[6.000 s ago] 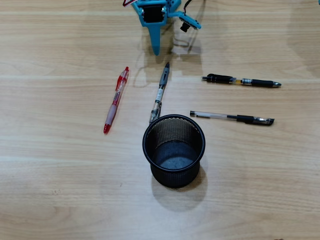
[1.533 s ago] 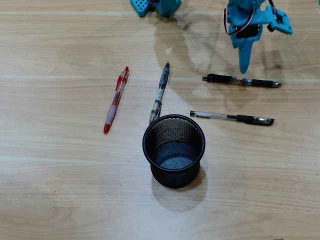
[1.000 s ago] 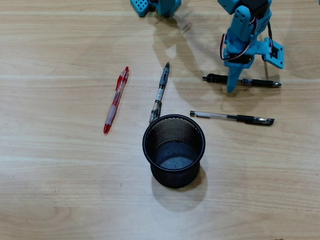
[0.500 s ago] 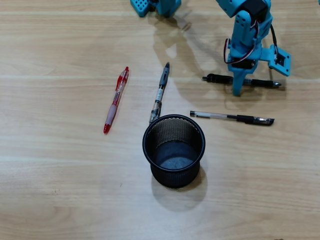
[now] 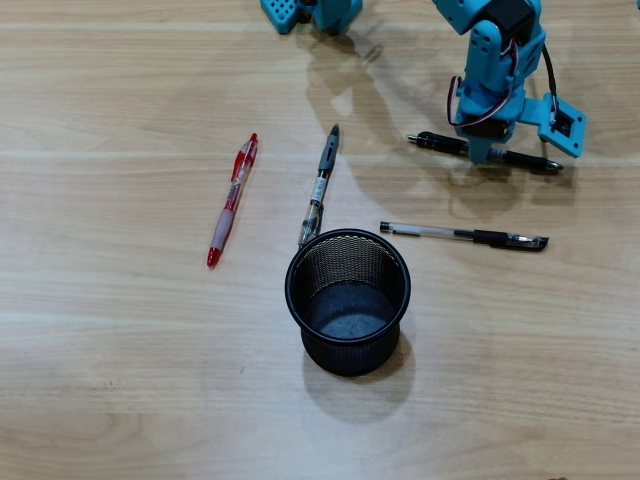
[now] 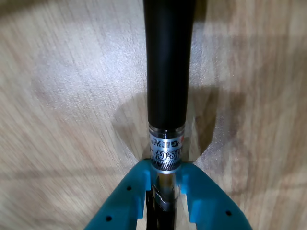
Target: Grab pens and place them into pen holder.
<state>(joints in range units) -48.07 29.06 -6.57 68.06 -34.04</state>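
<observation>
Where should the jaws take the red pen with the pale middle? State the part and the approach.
Grip the red pen with the pale middle at that pale middle section, coming straight down from above. It lies flat and alone on the wooden table, slanted in the overhead view, so turn the jaws across its barrel, one on each long side.

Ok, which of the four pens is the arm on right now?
The black pen with the amber band, top right in the overhead view. The gripper straddles its middle; the wrist view shows a jaw on each side. The other three lie untouched.
</observation>
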